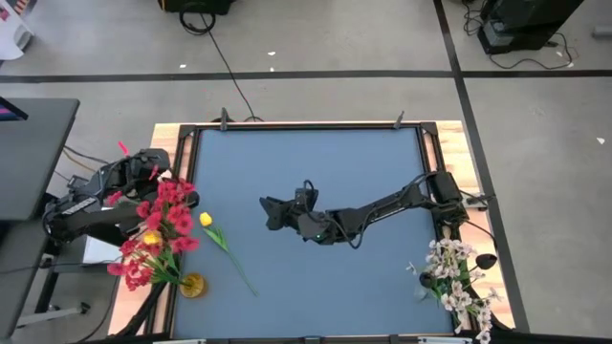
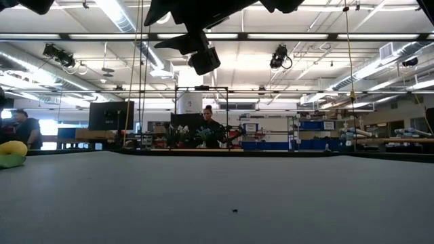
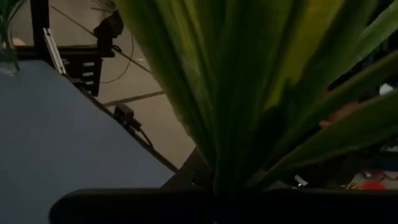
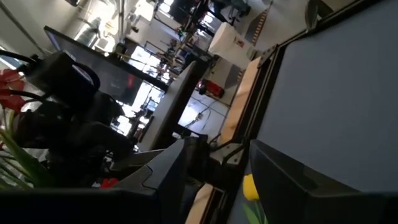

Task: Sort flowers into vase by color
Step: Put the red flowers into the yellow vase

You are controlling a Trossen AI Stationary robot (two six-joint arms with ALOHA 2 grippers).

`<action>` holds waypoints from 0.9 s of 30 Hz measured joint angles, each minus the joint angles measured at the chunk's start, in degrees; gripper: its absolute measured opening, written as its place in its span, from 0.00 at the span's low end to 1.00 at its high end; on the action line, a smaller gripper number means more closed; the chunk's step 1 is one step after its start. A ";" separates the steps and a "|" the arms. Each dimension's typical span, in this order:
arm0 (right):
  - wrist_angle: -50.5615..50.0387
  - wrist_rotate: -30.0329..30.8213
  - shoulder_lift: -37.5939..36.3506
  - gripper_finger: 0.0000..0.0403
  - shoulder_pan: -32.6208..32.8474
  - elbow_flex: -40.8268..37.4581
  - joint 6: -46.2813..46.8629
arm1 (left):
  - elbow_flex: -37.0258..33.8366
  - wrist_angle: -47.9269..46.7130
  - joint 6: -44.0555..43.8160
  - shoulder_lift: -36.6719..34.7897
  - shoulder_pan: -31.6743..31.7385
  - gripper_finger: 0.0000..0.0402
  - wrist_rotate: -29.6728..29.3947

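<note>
Blue bench carries one yellow tulip lying loose near its left edge. Red flowers fill the left vase; white sprays stand right. Left tool is closed beside the red blooms; right tool hangs wide, empty, mid-bench.

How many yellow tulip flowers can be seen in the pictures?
2: one yellow tulip bud lying on the blue table; another yellow bloom among the red clustered flowers. More may be hidden.

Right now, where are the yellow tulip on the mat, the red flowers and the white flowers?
yellow tulip [image 1: 206,220]: high view, on the yellow bud.
red flowers [image 1: 170,215]: high view, on the blooms at the bunch's middle.
white flowers [image 1: 454,272]: high view, on the blossoms at the spray's middle.
</note>
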 joint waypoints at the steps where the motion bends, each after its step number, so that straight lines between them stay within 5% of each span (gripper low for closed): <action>1: 0.06 -0.14 0.00 0.45 0.00 0.00 -0.02 | 0.00 -0.03 -0.74 -0.02 -0.13 0.02 -0.34; 27: -0.82 -2.18 -0.01 0.45 -0.11 0.00 -1.30 | 0.07 -0.91 -2.62 -5.35 -0.13 0.01 -12.95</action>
